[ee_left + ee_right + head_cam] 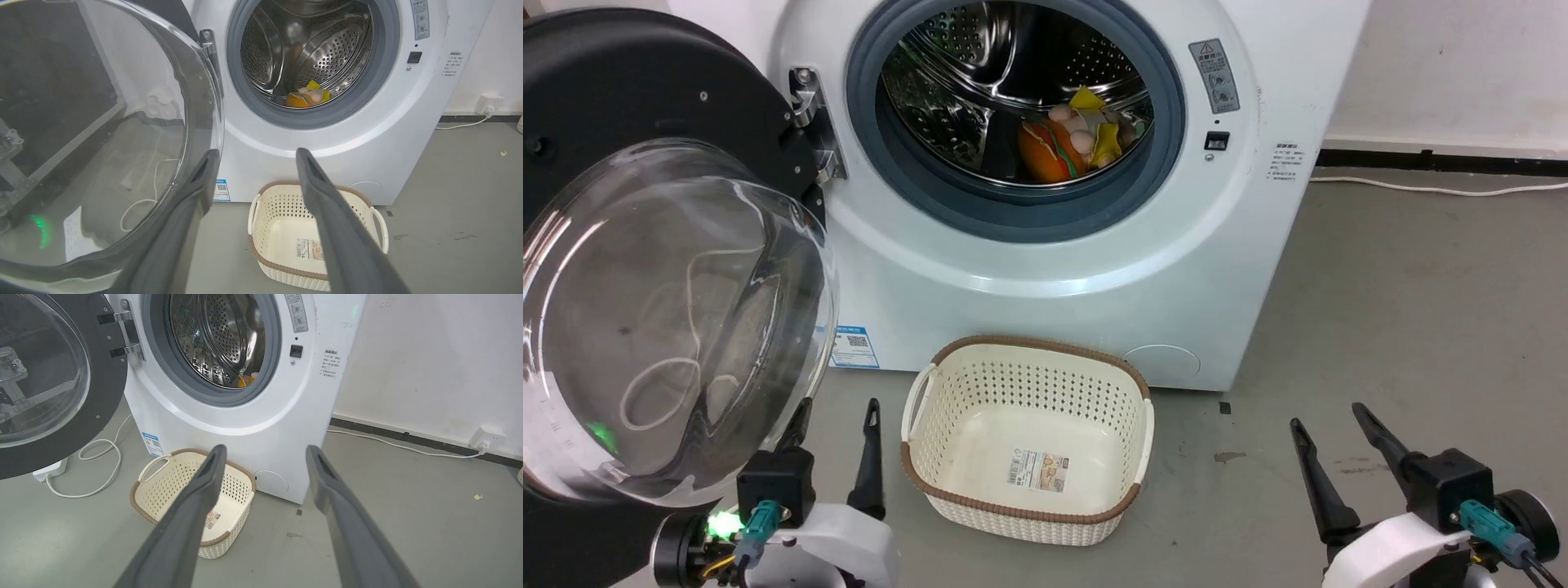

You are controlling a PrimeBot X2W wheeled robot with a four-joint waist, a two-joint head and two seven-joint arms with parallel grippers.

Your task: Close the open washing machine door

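washing machine door point(621, 73): hanging wide open at the washing machine's point(1054, 278) left edge
left gripper point(837, 412): fingers spread wide, empty, pointing up just beside the door's glass
right gripper point(1327, 415): same deal, spread wide, empty

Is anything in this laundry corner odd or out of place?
The door hangs wide open at the left. In the drum of the washer lie colourful toy-like things, one like a burger, not laundry. The basket in front is empty.
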